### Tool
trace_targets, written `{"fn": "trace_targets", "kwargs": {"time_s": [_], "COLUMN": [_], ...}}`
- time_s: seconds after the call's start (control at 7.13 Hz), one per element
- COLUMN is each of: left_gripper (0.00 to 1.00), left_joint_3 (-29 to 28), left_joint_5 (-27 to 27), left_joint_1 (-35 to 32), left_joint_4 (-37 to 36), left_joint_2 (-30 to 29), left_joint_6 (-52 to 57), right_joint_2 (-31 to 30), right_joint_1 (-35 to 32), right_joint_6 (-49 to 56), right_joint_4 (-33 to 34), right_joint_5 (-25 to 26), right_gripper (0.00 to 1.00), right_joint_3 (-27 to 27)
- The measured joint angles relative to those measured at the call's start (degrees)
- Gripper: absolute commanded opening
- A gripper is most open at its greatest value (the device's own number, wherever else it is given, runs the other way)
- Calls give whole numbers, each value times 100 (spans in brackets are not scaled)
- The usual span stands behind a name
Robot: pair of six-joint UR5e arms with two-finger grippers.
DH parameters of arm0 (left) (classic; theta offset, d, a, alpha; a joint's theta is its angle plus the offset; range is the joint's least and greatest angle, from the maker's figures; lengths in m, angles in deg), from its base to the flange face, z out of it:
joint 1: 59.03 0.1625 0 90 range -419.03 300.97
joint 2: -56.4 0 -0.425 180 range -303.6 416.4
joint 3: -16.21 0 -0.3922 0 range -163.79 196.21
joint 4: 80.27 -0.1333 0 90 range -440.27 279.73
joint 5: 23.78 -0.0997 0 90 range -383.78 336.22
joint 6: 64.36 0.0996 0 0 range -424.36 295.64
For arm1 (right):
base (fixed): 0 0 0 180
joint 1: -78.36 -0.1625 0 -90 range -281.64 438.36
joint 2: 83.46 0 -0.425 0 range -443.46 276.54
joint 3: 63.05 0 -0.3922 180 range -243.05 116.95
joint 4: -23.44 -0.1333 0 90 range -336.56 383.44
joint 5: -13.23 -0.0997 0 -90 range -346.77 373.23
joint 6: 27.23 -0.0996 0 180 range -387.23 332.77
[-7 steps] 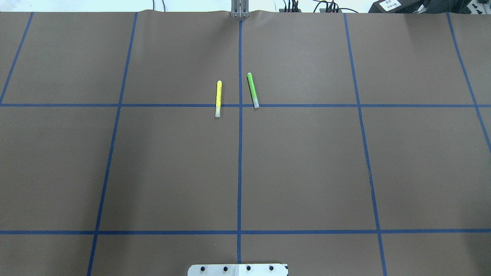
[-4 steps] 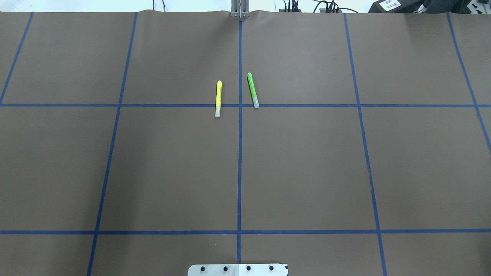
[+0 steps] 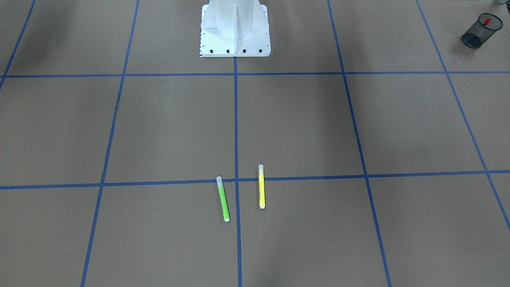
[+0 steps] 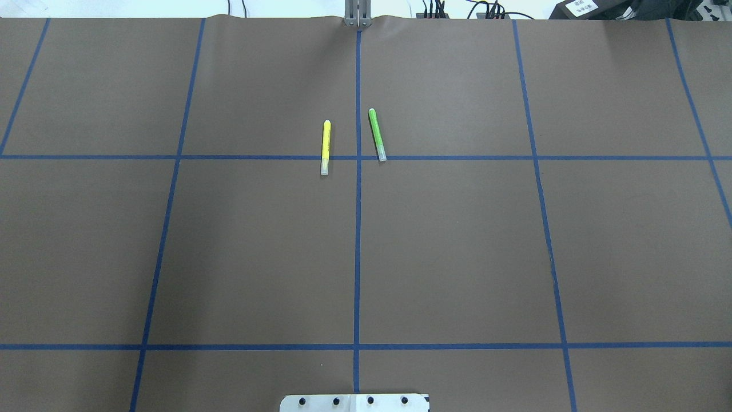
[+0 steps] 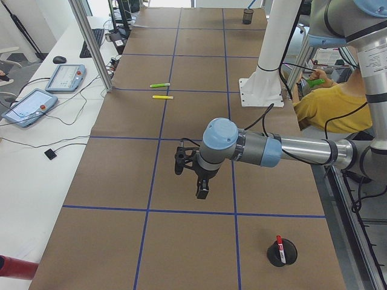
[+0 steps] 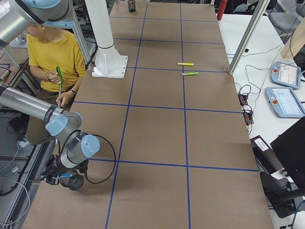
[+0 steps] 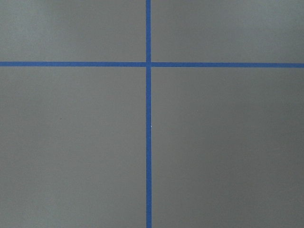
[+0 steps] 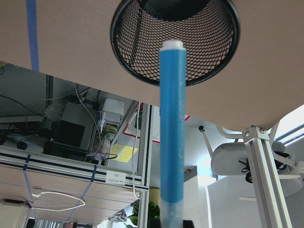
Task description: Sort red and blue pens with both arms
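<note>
Right wrist-mounted view: my right gripper point(image 6: 60, 177) clamps the blue highlighter point(image 8: 171, 123), tip at the mesh cup point(image 8: 127, 52); left gripper point(image 5: 202, 191), I cannot tell.

Blue highlighter point(image 8: 171, 128), black mesh cup point(image 8: 137, 54)

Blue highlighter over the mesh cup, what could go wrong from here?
1. The blue highlighter, held in the right hand, points into the black mesh cup. If it comes down off line, its tip could catch the rim instead of dropping in.
2. That cup stands close to the edge of the table, so a knock from the highlighter or the hand might tip it or push it off.
</note>
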Motion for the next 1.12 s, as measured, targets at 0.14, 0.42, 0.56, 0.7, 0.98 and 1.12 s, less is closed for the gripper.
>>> {"fn": "trace_targets", "kwargs": {"time_s": [0.14,0.42,0.56,0.7,0.98,1.12], "left_gripper": [100,100,100,100,100,100], "left_joint_3": [0,-5,-5,-6,-6,-6], "left_joint_5": [0,0,0,0,0,0], "left_joint_1": [0,5,5,6,6,6], "left_joint_4": [-2,-2,-2,-4,-5,-2], "left_joint_2": [0,4,4,5,1,2], "left_joint_6": [0,0,0,0,0,0], "right_joint_2": [-1,-1,-1,-1,-1,-1], "right_joint_1": [0,0,1,1,1,0], "right_joint_6": [3,14,29,47,89,99], "right_joint_4": [-64,-215,-241,-249,-253,-254], "right_joint_5": [-19,-35,-38,-39,-39,-42], "right_gripper": [0,0,0,1,47,59], "right_joint_3": [-38,-152,-181,-204,-229,-232]}}
